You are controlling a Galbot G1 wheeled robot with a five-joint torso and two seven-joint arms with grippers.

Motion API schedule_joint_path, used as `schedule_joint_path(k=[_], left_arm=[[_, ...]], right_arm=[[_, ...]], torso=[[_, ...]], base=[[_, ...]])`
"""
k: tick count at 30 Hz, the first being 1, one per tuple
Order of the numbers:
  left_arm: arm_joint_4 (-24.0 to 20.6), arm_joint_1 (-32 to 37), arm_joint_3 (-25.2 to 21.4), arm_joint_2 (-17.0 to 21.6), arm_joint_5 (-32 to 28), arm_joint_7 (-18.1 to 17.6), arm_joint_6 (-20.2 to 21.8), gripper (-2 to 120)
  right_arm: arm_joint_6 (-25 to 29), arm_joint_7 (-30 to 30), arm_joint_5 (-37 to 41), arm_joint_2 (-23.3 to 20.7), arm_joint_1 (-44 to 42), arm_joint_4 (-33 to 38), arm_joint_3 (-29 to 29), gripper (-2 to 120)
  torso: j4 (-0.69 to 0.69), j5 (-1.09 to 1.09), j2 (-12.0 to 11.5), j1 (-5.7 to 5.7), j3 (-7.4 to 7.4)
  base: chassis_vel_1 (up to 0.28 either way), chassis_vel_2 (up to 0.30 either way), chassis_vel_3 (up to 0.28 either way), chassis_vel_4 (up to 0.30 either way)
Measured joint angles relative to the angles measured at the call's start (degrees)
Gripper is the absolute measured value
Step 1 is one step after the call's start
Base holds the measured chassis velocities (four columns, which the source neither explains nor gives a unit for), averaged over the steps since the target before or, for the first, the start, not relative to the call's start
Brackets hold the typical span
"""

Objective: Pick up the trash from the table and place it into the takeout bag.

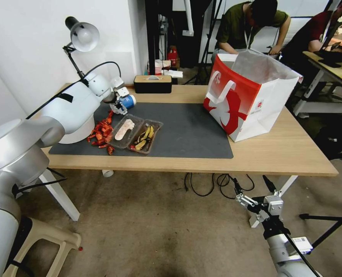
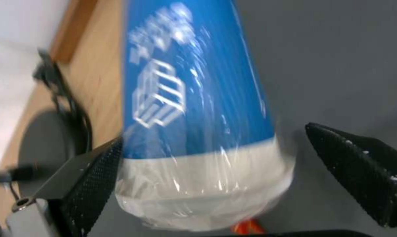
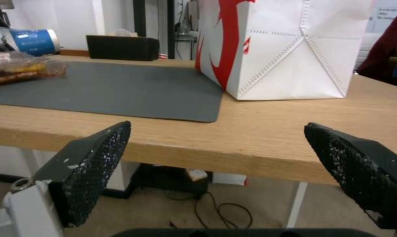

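While right gripper [image 1: 243, 194] hangs open, left gripper [image 1: 119, 103] straddles blue-sleeved cup [image 1: 128, 101] — unclamped.

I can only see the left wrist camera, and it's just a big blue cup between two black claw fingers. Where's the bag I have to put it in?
Observer: The takeout bag stands upright at the right end of the table with its mouth open. It is across the mat from your left claw.
Operator: Is anything in the way?
Observer: Two clear trays of food scraps lie on the mat just in front of the coffee cup.
Operator: What's my other claw doing?
Observer: The right claw hangs open and empty, below the table's front edge.
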Motion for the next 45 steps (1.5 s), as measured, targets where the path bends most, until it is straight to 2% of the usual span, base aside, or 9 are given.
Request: schedule_joint_path(k=[5,10,15,21,25,30,32,37,45], left_arm=[[0.53,0.11,-0.14,0.24,-0.25,-0.33,0.22,100],[0.57,0.22,-0.21,-1.01,-0.78,-1.02,0.25,100],[0.50,0.08,-0.65,-2.14,-1.79,-1.74,0.92,100],[0.99,-0.94,-0.84,-2.89,-3.05,-2.76,1.68,100],[1.67,-1.37,-1.11,-3.70,-5.88,-4.76,3.59,100],[2.58,-1.43,-1.65,-4.57,-7.32,-5.54,4.93,100],[4.23,-1.45,-2.28,-5.72,-7.93,-6.63,5.91,100],[4.79,-1.04,-2.49,-6.38,-7.82,-8.54,7.17,100],[5.63,-1.05,-2.43,-6.82,-7.56,-9.72,8.26,100]], right_arm=[[-0.16,0.02,0.42,-0.48,0.46,-0.49,-0.19,100],[-0.13,0.22,0.51,-0.14,0.23,-0.68,-0.08,100],[-0.06,0.40,0.51,-0.03,-0.09,-0.72,0.34,100],[0.00,0.52,0.51,-0.07,-0.41,-0.86,0.66,100],[0.05,0.76,0.51,-0.16,-0.56,-0.66,1.04,100],[0.12,0.94,0.51,-0.18,-0.89,-0.54,1.39,100],[0.18,0.99,0.52,-0.24,-1.22,-0.33,1.81,100],[0.37,1.07,0.74,-0.40,-1.71,-0.05,2.50,100],[0.74,1.12,0.77,-0.39,-1.96,0.07,2.62,100]], torso=[[0.04,0.00,0.00,0.00,0.00],[-0.04,0.02,0.00,0.00,0.00],[0.00,0.00,0.00,0.00,0.00],[-0.02,0.03,0.00,0.01,0.00],[0.01,0.01,0.00,0.00,0.00],[-0.01,0.02,0.00,0.00,0.00],[-0.01,0.01,0.00,0.00,0.00],[0.00,0.02,0.00,0.00,0.00],[0.00,0.01,0.00,0.00,0.00]], base=[[0.000,0.000,0.000,0.000],[0.000,0.000,0.000,0.000],[0.000,0.000,0.000,0.000],[0.000,0.000,0.000,0.000],[0.000,0.000,0.000,0.000],[0.000,0.000,0.000,0.000],[0.000,0.000,0.000,0.000],[0.000,0.000,0.000,0.000],[0.000,0.000,0.000,0.000]])
